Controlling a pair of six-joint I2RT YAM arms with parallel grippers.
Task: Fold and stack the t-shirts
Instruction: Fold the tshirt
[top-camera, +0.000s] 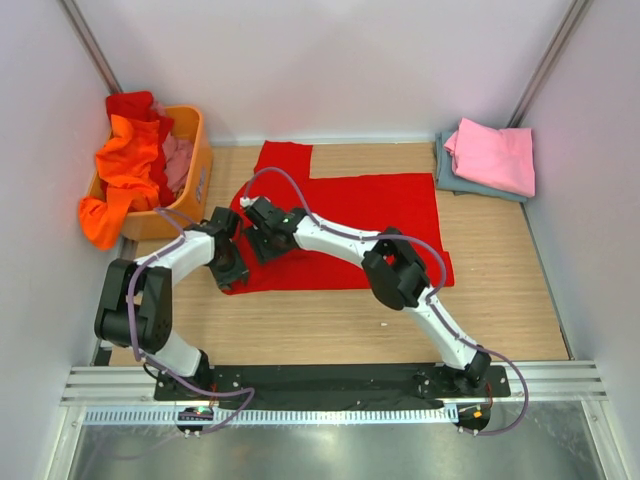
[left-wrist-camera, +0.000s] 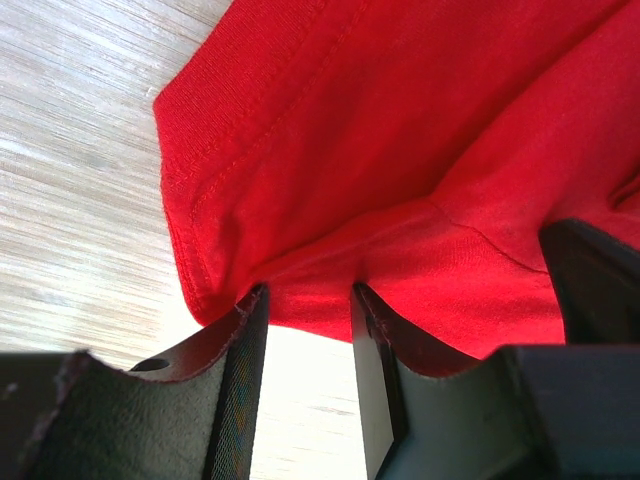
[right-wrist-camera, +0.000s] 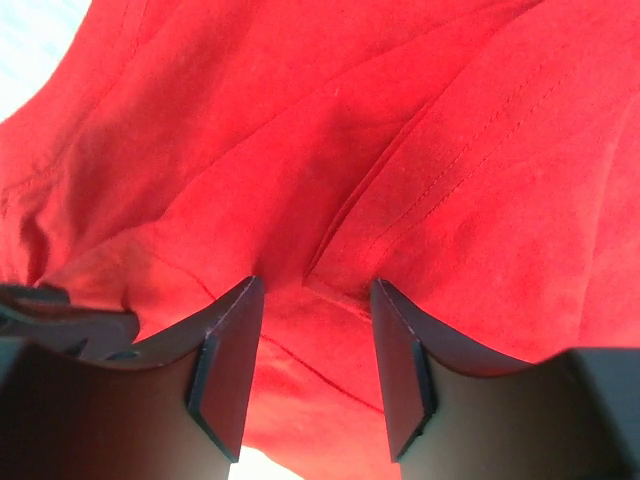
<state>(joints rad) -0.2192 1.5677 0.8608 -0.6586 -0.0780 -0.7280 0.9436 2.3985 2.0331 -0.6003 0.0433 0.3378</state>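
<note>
Broadly, the wooden table (top-camera: 300, 320) carries everything. The red t-shirt (top-camera: 370, 210) lies spread across its middle, partly folded, with one flap reaching toward the far edge. At the far left stands an orange basket (top-camera: 197, 160) heaped with unfolded shirts, an orange one (top-camera: 125, 165) spilling over its rim. At the far right a folded pink t-shirt (top-camera: 495, 155) rests on a folded grey-blue one (top-camera: 447, 178), the start of the stack. Both arms reach to the near-left corner of the red shirt and sit close together there. The right arm's fingers (right-wrist-camera: 225, 360) stand released, parted just above the cloth with a raised crease between their tips. The left arm's fingers (left-wrist-camera: 240, 380) are also apart at the shirt's hem, which bridges their tips. They are not yet grasping that hem. The likeliest trouble is a grip on one layer only, since the corner is doubled over. A lift would then peel the top layer away and undo the fold. Uneven pulling by the two arms could skew the edge or drag the whole shirt across the table. The arms are also near enough to each other that they could collide.
</note>
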